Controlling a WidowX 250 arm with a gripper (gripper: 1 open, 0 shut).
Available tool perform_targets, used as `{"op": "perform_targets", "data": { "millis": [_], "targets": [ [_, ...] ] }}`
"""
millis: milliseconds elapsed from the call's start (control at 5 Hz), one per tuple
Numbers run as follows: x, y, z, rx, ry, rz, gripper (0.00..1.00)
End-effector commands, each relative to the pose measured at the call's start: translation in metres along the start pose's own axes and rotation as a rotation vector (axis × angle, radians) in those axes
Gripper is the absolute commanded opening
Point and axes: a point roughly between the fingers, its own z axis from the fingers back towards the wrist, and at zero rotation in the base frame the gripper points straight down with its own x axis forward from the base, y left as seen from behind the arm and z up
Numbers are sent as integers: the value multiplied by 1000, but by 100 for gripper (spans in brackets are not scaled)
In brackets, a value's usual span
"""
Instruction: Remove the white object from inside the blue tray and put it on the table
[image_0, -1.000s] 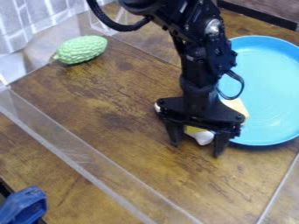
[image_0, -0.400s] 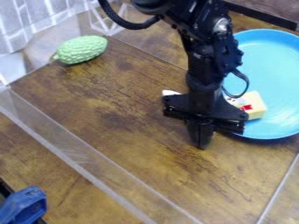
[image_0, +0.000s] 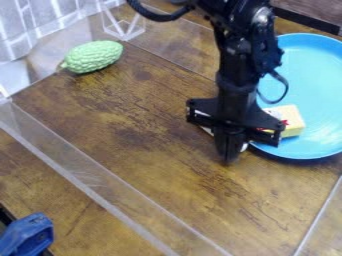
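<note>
The blue tray lies at the right of the table. My gripper points straight down at the tray's near left rim, its dark fingers pressed together into one narrow tip. The white object is mostly hidden between those fingers, at the spot where it lay, so I see only bits of it. The black arm rises from the gripper toward the top of the view and covers part of the tray.
A yellow box with a red and white label sits in the tray just right of the gripper. A green bumpy vegetable toy lies at the far left. Clear acrylic panels edge the table. A blue thing is at the bottom left.
The fingers stood open around the white object a second ago; they have closed together over it. The wrist has shifted slightly right and a little up.
</note>
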Motion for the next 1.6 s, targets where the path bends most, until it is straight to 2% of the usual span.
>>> {"op": "perform_targets", "data": {
  "millis": [0,200,400,600,800,1000,1200,1400],
  "targets": [
    [23,-5,48,-22,-94,-15,0],
    [38,2,76,-18,-129,-20,0],
    [56,18,103,-17,-158,-17,0],
    [66,40,113,-22,-169,-2,0],
    [55,47,116,-17,-173,-27,0],
    [45,42,113,-13,-163,-54,0],
    [39,35,105,-7,-154,-84,100],
    [32,28,97,-2,-147,-112,100]
  ]
}}
